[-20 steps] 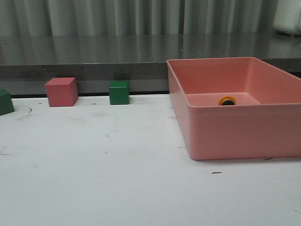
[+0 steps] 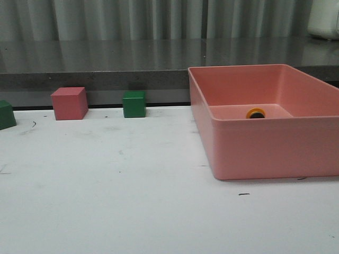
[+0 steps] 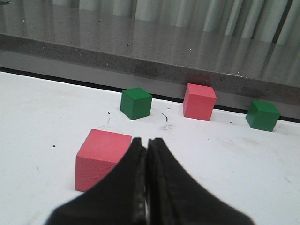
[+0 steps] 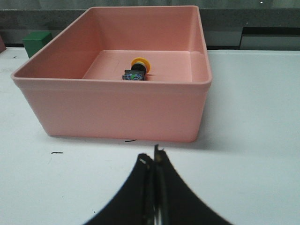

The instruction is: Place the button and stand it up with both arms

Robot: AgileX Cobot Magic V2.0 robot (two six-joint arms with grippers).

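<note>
In the front view the pink bin's near wall is hiding most of the button; only a sliver of its yellow cap is showing above the rim, and its base is staying out of sight. The bin's right side is running off the picture's right edge. At the far left, a green cube is being cut by the left edge. A pale object at the far right is being cropped by the corner, too partial to identify. In the left wrist view, the closed fingers are covering the near right corner of a pink cube.
</note>
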